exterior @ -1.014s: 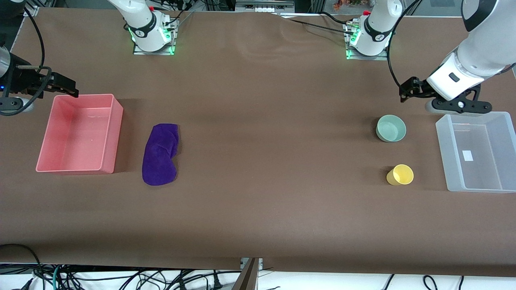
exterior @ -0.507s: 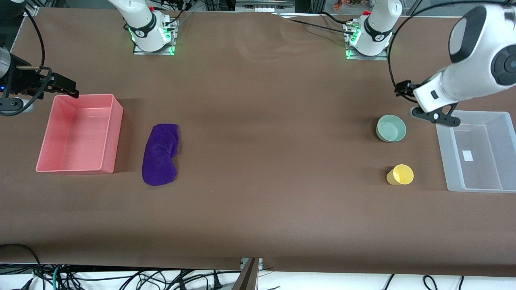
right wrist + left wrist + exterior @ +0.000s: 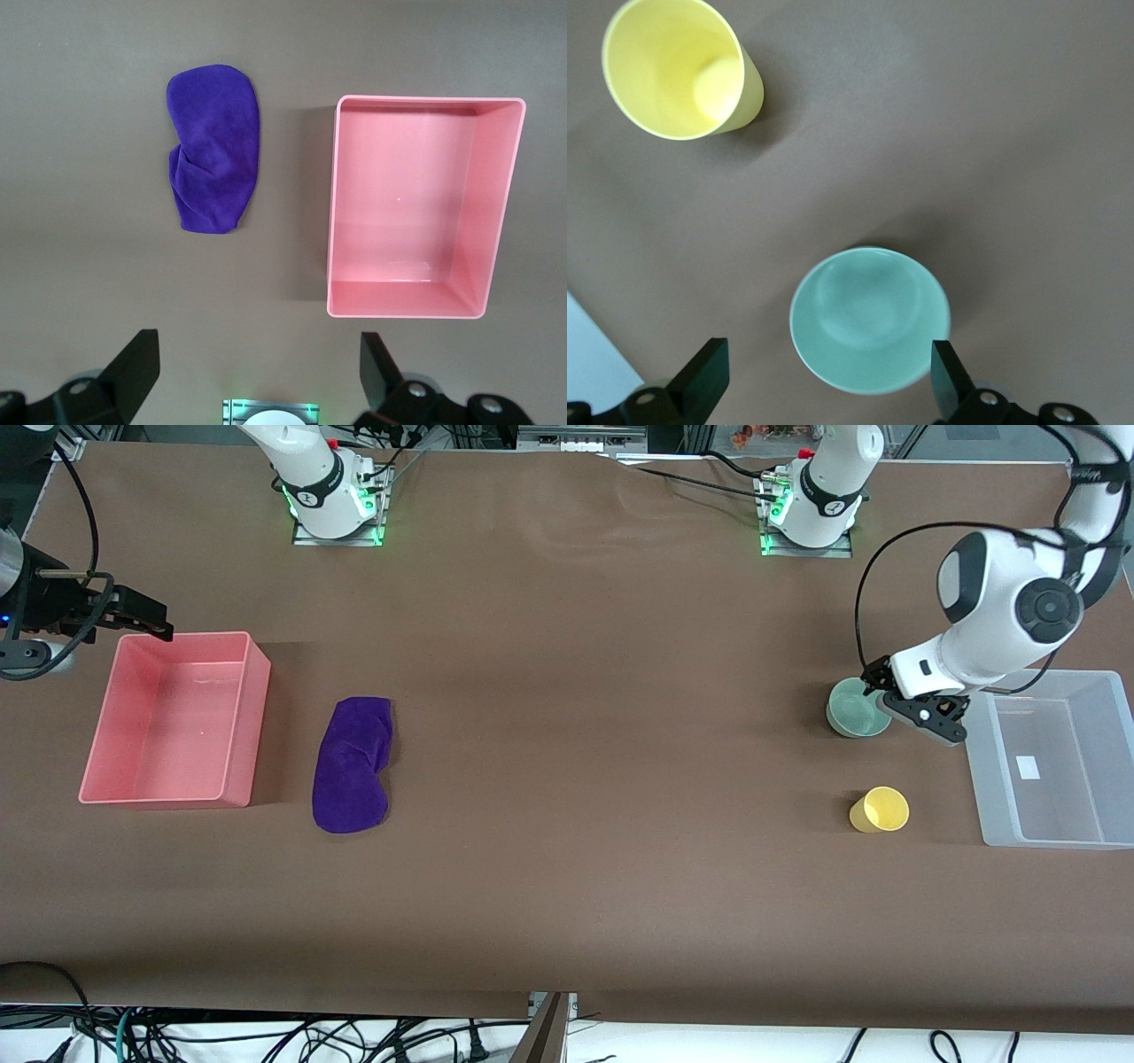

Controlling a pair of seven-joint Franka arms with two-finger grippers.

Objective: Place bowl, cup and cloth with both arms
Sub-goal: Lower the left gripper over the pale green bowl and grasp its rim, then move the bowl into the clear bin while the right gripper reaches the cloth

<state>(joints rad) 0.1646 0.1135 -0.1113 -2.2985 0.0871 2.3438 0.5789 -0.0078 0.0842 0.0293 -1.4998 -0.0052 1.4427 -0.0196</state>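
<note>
A: Where is the left gripper [image 3: 912, 710]?
B: Over the mint-green bowl [image 3: 852, 709], jaws spread wide and empty, wider than the bowl in the left wrist view. The bowl sits on the brown tabletop [image 3: 602, 779], beside the clear bin [image 3: 1047, 755].
A: The yellow cup [image 3: 880, 810]?
B: Upright, nearer the front camera than the bowl, apart from it.
A: And the right gripper [image 3: 133, 613]?
B: It waits over the tabletop by the pink bin [image 3: 174, 720], jaws wide apart, holding nothing. The purple cloth [image 3: 353, 763] lies flat just beside that bin.
</note>
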